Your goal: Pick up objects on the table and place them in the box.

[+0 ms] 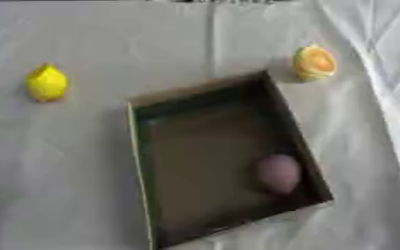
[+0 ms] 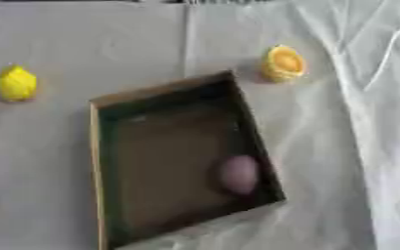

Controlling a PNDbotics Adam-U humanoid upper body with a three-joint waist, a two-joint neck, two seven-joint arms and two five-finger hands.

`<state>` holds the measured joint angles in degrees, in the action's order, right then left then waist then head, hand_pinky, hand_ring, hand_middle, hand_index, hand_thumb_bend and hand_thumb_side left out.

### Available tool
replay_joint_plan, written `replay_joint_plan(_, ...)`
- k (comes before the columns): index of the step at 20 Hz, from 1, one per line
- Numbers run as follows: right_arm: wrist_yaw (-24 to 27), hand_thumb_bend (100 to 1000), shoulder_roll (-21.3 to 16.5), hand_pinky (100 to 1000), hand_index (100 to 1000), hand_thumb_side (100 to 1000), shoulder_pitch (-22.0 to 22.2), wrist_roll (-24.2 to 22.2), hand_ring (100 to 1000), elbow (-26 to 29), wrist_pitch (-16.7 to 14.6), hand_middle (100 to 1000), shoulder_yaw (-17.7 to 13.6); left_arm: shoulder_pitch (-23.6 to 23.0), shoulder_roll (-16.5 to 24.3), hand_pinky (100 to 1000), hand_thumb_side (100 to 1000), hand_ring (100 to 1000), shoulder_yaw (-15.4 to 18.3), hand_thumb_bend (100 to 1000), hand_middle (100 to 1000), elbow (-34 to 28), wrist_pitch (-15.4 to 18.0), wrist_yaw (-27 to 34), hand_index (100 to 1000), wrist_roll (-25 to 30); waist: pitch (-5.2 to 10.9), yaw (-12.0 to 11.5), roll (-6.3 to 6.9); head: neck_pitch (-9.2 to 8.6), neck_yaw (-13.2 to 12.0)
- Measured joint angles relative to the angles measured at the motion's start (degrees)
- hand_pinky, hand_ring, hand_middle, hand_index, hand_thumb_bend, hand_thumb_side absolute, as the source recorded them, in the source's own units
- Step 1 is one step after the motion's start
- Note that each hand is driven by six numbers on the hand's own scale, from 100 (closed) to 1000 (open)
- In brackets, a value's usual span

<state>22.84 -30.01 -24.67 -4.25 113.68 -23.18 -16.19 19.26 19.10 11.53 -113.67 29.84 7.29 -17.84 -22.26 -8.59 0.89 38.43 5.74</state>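
Observation:
An open brown box (image 1: 138, 146) lies askew in the middle of the white cloth. Inside it, near the right wall toward the front, rests a pinkish-purple oval object (image 1: 278, 174). A yellow lemon (image 1: 46, 83) sits on the cloth to the left of the box, apart from it. An orange and yellow rounded fruit (image 1: 313, 62) sits just beyond the box's far right corner. Neither of my hands shows in either view.
The white cloth (image 2: 357, 122) covers the table and lies in folds and creases along the right side. A dark strip (image 1: 220, 1) runs along the far edge.

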Motion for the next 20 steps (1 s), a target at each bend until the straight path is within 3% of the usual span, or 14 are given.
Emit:
replay_joint_plan(17,0.0,100,-0.03,902,860,525,0.07,-0.02,831,0.0,0.1,645,-0.39,0.28,0.01,882,617,788,0.0,100,765,0.0,0.03,0.01,859,-0.07,0.0,0.2,-0.04,-0.22,0.26)
replay_joint_plan(20,-0.98,100,-2.51,898,867,470,1.59,1.26,847,0.0,-0.09,657,-1.29,0.09,0.32,882,606,788,0.04,100,765,0.0,0.14,-0.17,859,-0.36,0.09,0.91,-0.65,-0.02,0.2)
